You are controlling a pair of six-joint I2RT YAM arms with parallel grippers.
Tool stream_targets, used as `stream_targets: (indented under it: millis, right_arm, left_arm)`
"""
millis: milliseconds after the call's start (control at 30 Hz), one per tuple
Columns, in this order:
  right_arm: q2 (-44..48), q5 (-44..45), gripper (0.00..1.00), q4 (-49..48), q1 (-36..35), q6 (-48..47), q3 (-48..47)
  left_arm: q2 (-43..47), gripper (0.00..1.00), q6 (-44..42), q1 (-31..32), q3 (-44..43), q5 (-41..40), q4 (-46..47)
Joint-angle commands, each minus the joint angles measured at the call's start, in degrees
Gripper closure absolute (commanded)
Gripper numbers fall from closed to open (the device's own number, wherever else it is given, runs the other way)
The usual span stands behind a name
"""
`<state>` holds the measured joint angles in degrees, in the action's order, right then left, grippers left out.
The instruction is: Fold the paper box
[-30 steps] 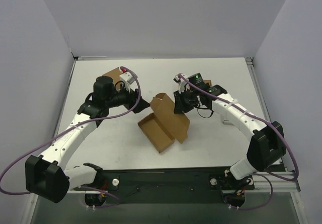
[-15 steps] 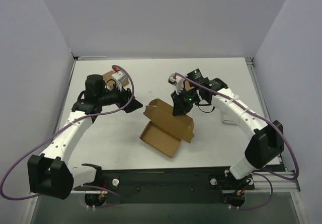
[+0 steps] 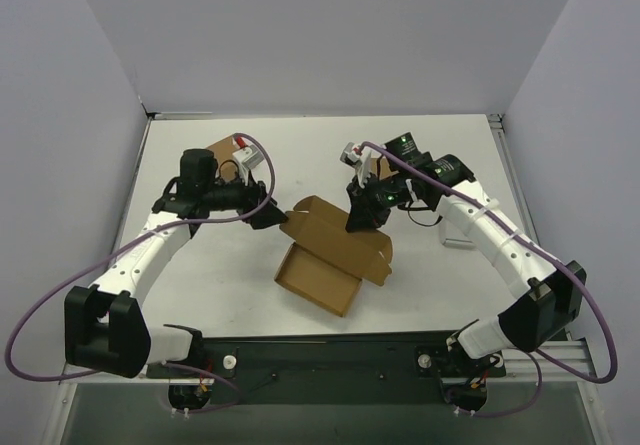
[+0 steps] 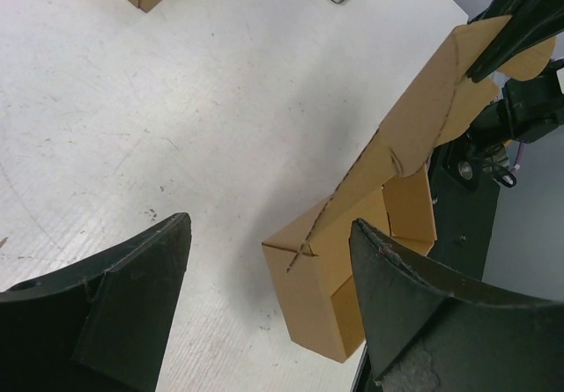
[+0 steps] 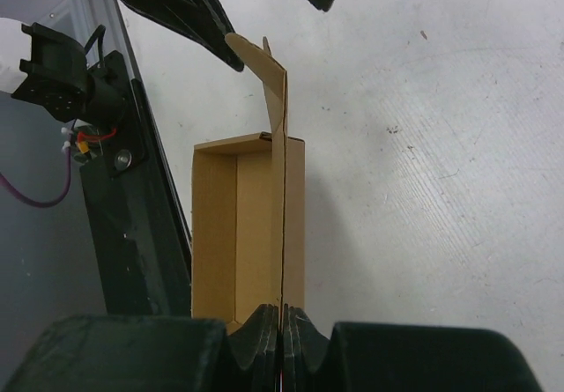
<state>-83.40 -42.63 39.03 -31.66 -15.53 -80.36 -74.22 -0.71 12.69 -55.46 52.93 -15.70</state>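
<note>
Just left of the paper box (image 3: 330,255), the left gripper (image 3: 268,213) gaped wide and empty. The brown box sat on the table (image 3: 440,155), its tray open and its lid panel raised aslant. The right gripper (image 3: 362,215) held the lid's upper edge. The right wrist view showed its fingers (image 5: 256,335) pinching the edge.

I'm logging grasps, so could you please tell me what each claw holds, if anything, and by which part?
The right claw pinches the paper box by the edge of its raised lid panel; the left claw is open, holding nothing.
</note>
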Motion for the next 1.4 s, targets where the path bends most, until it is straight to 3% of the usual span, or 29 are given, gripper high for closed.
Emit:
stream_targets:
  millis: [0,133,367,533,600,633,667,767,967,1100,1200,1367]
  right_arm:
    - [1.7,-3.3,1.0,1.8,-0.7,-1.6,-1.9]
    - [1.3,-3.3,1.0,2.1,-0.9,-1.7,-2.2]
    - [0.6,-1.6,1.0,2.3,-0.9,-1.3,-2.3]
    - [0.0,2.5,1.0,2.1,-0.8,0.7,-3.2]
    - [0.1,3.9,0.88,1.8,-0.4,1.8,-3.4]
    - [0.2,5.6,0.81,1.7,-0.1,3.7,-3.3]
    - [0.4,6.5,0.65,0.6,0.6,5.0,-3.1]
    - [3.3,10.5,0.49,-3.6,4.1,10.9,0.7]
    - [17.5,15.4,0.37,-14.1,11.4,18.6,15.7]
    - [27.6,16.7,0.36,-18.8,12.7,23.5,27.5]
    - [31.6,18.7,0.33,-22.6,12.6,25.3,33.7]
    - [29.9,21.1,0.31,-25.2,12.5,27.0,36.4]
  left_arm:
    - [-0.8,0.18,-1.8,2.2,-2.2,3.1,-0.3]
    - [-0.9,0.23,-2.5,5.1,-2.0,0.3,0.0]
    - [-1.1,0.51,-1.9,7.8,-1.6,-1.8,1.1]
    - [-1.0,0.87,-3.2,10.2,-1.3,-4.1,0.7]
    - [-0.9,1.0,-3.9,12.0,-1.1,-6.3,0.7]
    - [-0.9,1.0,-4.4,12.4,-1.2,-7.2,0.2]
    - [-0.8,1.0,-4.6,12.6,-1.1,-8.0,-0.1]
    - [-0.2,1.0,-4.5,12.7,-0.7,-9.3,0.4]
    - [0.1,1.0,-4.2,12.6,-0.3,-9.2,1.1]
    - [0.3,1.0,-4.1,12.2,-0.5,-8.9,0.9]
    - [0.8,1.0,-4.2,11.8,-0.4,-8.3,1.0]
    - [1.6,1.0,-4.2,11.4,-0.2,-7.4,1.4]
